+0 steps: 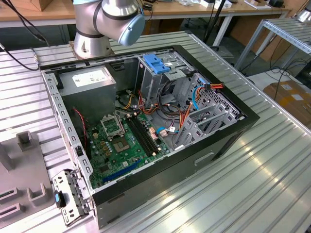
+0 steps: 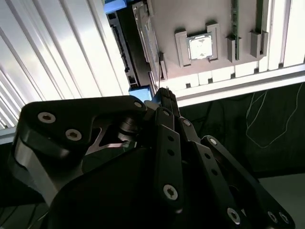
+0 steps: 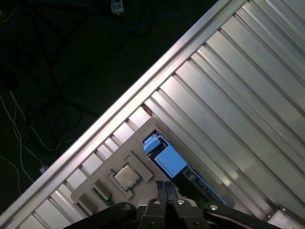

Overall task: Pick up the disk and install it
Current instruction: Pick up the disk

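Disk [image 3: 169, 161] is standing on edge in the grey fixture tray [image 3: 128, 148] on the desk [image 3: 228, 95], likely presenting its blue rail for grasping; gripper [image 3: 165, 185] is hovering near it, pressed together, holding nothing.

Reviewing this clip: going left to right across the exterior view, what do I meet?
grey fixture plate → power supply → blue latch atop the drive cage → orange cables → cardboard box on the floor.

Disk [image 3: 169, 161] partly hidden behind fingers [image 3: 161, 193]; arm [image 1: 109, 19] cropped in exterior view
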